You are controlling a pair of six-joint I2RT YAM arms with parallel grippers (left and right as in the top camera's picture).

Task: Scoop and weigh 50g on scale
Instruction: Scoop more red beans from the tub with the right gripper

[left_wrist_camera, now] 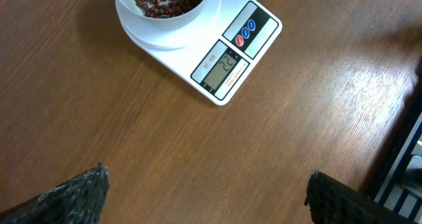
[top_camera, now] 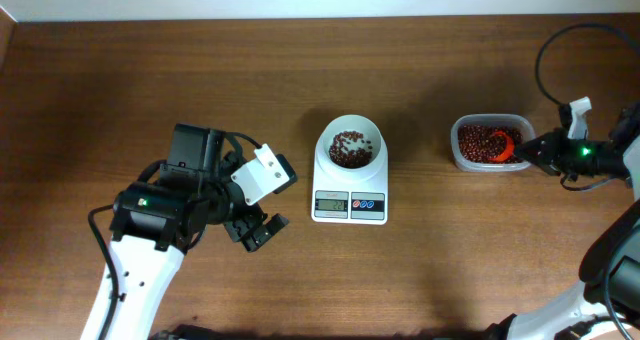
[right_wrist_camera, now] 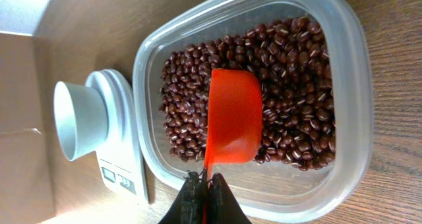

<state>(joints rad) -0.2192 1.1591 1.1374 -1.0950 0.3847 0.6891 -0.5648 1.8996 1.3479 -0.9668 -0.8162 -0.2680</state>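
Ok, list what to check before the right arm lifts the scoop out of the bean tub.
1. Right gripper shut on the red scoop handle: ok.
2. Scoop loaded: cannot tell; it lies on the beans in the tub, none seen on it.
3. Bowl seated on the scale, some beans inside: ok.
4. Display reading against target: cannot tell, it reads about 22 but no target is given.
5. Left gripper open, apart from the scale: ok.

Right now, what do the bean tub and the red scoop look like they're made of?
The tub: likely clear plastic, slightly glossy; beans show through its walls. The scoop: probably moulded plastic, smooth, opaque orange-red, soft sheen.
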